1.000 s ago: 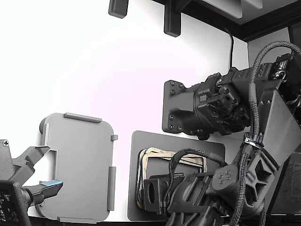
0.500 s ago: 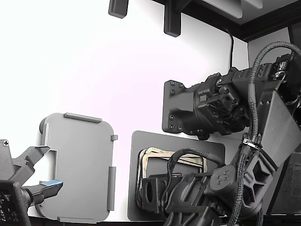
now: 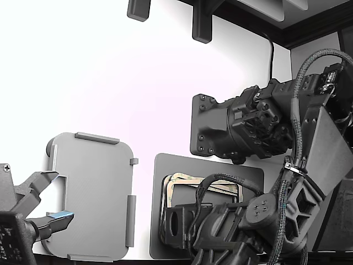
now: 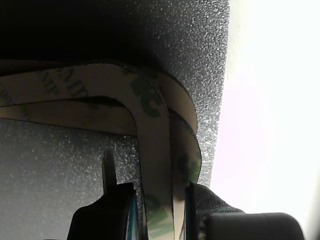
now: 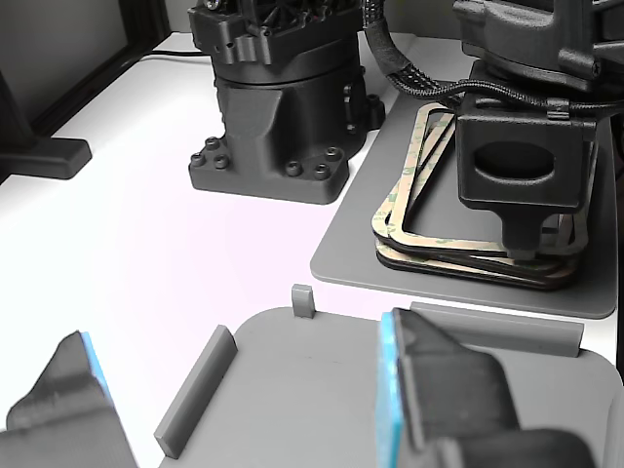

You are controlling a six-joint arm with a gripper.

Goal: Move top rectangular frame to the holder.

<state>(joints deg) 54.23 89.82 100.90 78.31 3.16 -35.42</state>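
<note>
Tan top rectangular frame point(image 4: 155, 150) between ribbed fingers point(image 4: 212, 205).

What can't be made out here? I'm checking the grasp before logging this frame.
- Exterior view: the arm's body hides most of the frame stack and the gripper.
- Wrist view: the picture's lower edge cuts off the fingers, so whether they pinch the top rectangular frame is unclear.
- Other view: stack count unreadable; the gripper hides its far corner. The second arm's fingers hide part of the holder.

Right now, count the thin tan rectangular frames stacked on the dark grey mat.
3 that I can tell apart, all in one skewed stack on the dark grey mat; the top rectangular frame sits between the gripper fingers. More may be hidden underneath.
</note>
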